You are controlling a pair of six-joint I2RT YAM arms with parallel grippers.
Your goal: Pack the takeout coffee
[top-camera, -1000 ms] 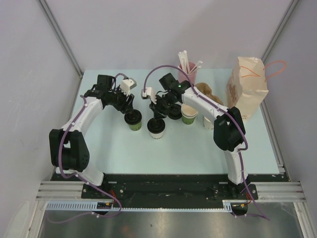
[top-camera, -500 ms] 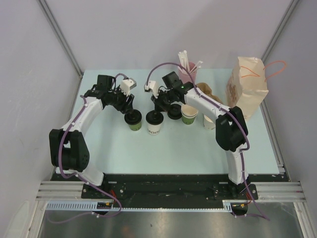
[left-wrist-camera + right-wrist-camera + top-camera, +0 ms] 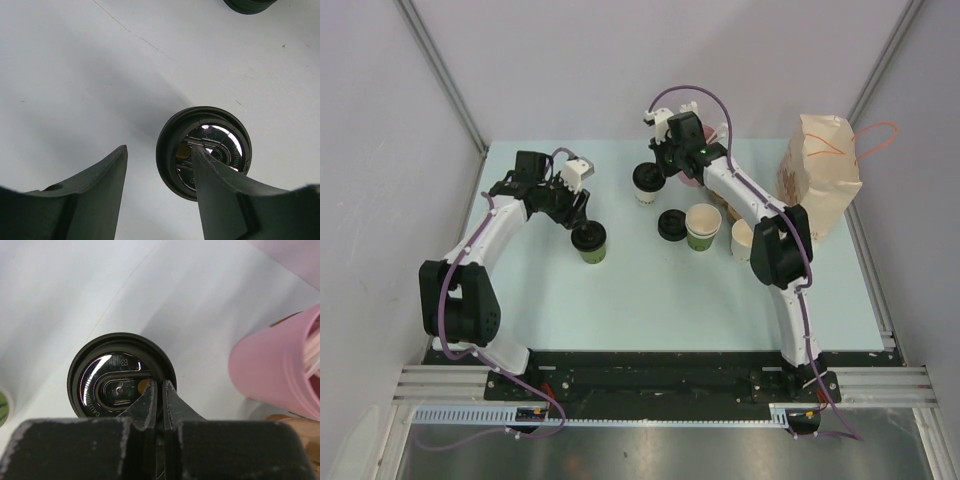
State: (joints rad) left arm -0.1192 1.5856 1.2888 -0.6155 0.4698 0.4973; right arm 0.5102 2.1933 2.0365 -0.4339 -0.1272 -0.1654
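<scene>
The right gripper is pinched tight on the rim of the black lid of the white cup, its fingers nearly meeting. That cup is at the far middle of the table, just beside the pink cup of straws. The left gripper stands partly open and grips nothing. It is poised over the lidded green cup, left of centre. Near the right arm are a loose lid and an uncovered green cup.

White-shelled arms, black joints, looping purple cables
</scene>
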